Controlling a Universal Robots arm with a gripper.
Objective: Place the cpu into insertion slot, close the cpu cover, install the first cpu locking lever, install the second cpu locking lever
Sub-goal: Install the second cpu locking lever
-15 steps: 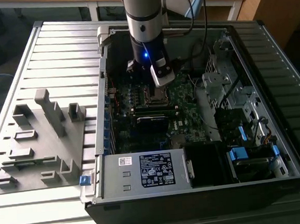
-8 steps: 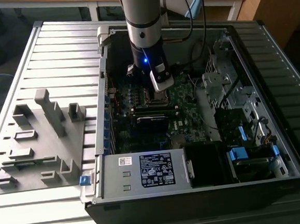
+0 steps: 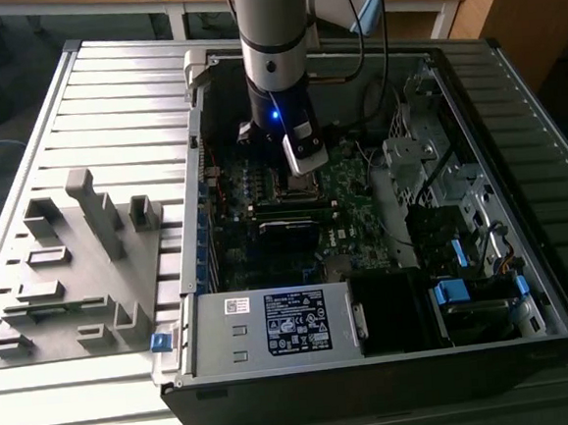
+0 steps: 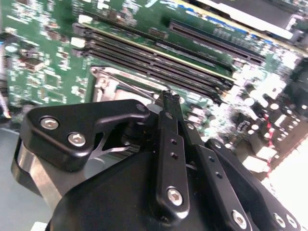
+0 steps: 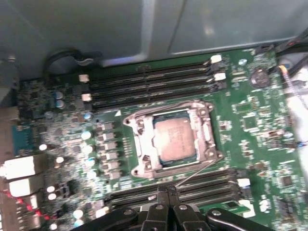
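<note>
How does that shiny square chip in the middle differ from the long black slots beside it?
The cpu is a square with a silvery top; the memory slots are long, narrow and black. The cpu sits framed by the metal cpu cover; the slots lie open in parallel rows. Both sit on the green circuit board.

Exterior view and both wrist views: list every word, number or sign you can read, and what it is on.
Large black label on the power supply: print too small to read.
Small white sticker beside it: too small to read.
cpu top, first wrist view: markings blurred, unreadable.
Circuit board lettering, first wrist view: blurred.
No text can be quoted.
</note>
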